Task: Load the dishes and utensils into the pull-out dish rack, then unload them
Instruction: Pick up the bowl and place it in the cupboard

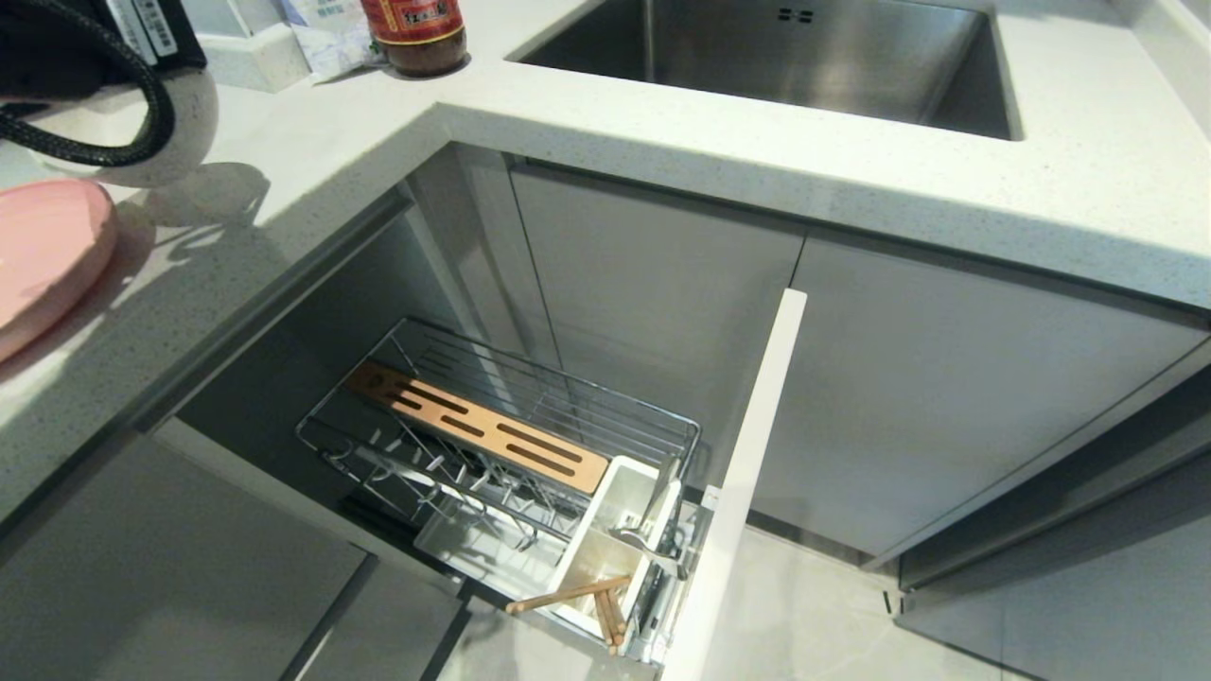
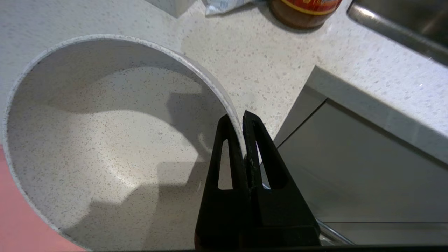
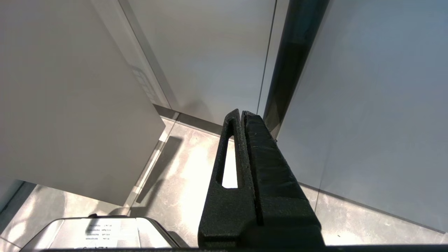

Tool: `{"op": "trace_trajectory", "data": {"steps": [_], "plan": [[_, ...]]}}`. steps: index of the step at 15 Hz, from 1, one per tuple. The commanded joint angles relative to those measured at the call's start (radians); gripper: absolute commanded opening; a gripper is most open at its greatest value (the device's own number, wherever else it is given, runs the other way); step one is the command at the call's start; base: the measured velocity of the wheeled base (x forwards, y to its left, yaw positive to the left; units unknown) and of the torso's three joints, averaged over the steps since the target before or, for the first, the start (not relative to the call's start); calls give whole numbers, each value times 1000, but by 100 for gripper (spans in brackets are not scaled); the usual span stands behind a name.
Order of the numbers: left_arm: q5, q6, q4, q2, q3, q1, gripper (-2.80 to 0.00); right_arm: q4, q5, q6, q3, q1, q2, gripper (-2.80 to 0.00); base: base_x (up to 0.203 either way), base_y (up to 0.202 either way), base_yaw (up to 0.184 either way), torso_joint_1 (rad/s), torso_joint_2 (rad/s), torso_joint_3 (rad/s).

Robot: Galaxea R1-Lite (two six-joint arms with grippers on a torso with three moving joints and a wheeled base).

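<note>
My left gripper is shut on the rim of the cream speckled bowl, with one finger inside and one outside. In the head view the bowl is at the far left of the counter, half hidden by my left arm, beside the pink plate. Below the counter the pull-out dish rack stands open with its wooden strip and white panel front. The chopsticks and the silver fork sit in its white utensil cup. My right gripper is shut and empty, parked low beside the cabinet doors.
A steel sink is set into the counter at the back. A brown jar with a red label, a packet and a white box stand near the back left corner. Grey cabinet doors flank the rack.
</note>
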Motion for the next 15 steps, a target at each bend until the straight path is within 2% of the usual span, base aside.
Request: {"op": "trace_trajectory", "data": {"steps": [1, 3, 4, 6, 8, 9, 10, 12, 14, 15], "plan": [[4, -3, 0, -69, 7, -5, -280, 0, 0, 1, 0, 0, 1, -280, 0, 0, 0, 0, 0, 0], [5, -4, 0, -195, 42, -34, -280, 0, 0, 1, 0, 0, 1, -280, 0, 0, 0, 0, 0, 0], [5, -4, 0, -251, 77, -72, -280, 0, 0, 1, 0, 0, 1, -280, 0, 0, 0, 0, 0, 0], [-3, 0, 1, -348, 166, -207, -280, 0, 0, 0, 0, 0, 1, -280, 0, 0, 0, 0, 0, 0], [-32, -1, -3, -393, 272, -296, -280, 0, 0, 0, 0, 0, 1, -280, 0, 0, 0, 0, 0, 0], [-73, -7, -7, -413, 314, -326, -280, 0, 0, 1, 0, 0, 1, -280, 0, 0, 0, 0, 0, 0], [-149, -34, -13, -420, 338, -348, -280, 0, 0, 1, 0, 0, 1, -280, 0, 0, 0, 0, 0, 0], [-288, -119, -72, -420, 407, -413, -280, 0, 0, 0, 0, 0, 1, -280, 0, 0, 0, 0, 0, 0], [-351, -160, -153, -402, 489, -430, -280, 0, 0, 0, 0, 0, 1, -280, 0, 0, 0, 0, 0, 0], [-368, -218, -232, -372, 528, -441, -280, 0, 0, 0, 0, 0, 1, -280, 0, 0, 0, 0, 0, 0]]}}
